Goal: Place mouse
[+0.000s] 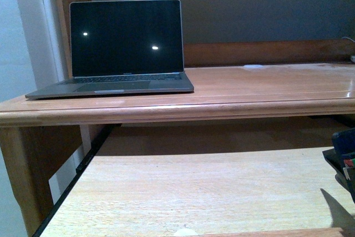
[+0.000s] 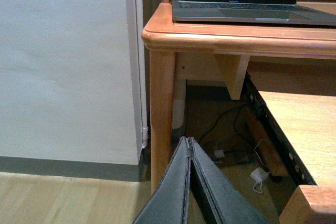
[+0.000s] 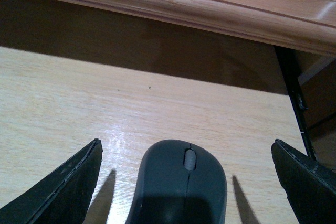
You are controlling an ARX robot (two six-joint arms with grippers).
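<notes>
From the front view I see the laptop [image 1: 119,54] open at the left of the bench [image 1: 266,90], its screen dark apart from two spots of reflected light. Below it the pale pull-out shelf [image 1: 194,192] runs toward me. Only the dark end of the right arm [image 1: 344,156] pokes in at the right edge, low over that shelf, and the mouse does not show here at all, so this camera tells me nothing about the grip. In the left wrist view the left fingers [image 2: 176,192] are pressed flat together with nothing between them. They hang outside the bench leg [image 2: 161,114], by the wall and above the cables on the floor. I judge that arm is parked out of the way so the other has the shelf to itself. The right wrist view carries the job: the mouse [image 3: 181,187] lies on the pull-out shelf, scroll wheel pointing toward the bench edge, squarely between the right fingers [image 3: 63,192]. These are spread wide, one on each side, with a strip of lit wood and shadow separating each from the mouse — near it, not touching. My reading is that they straddle it this way so they can close evenly on its flanks. From here I cannot say whether this is a grasp lined up or a release.
</notes>
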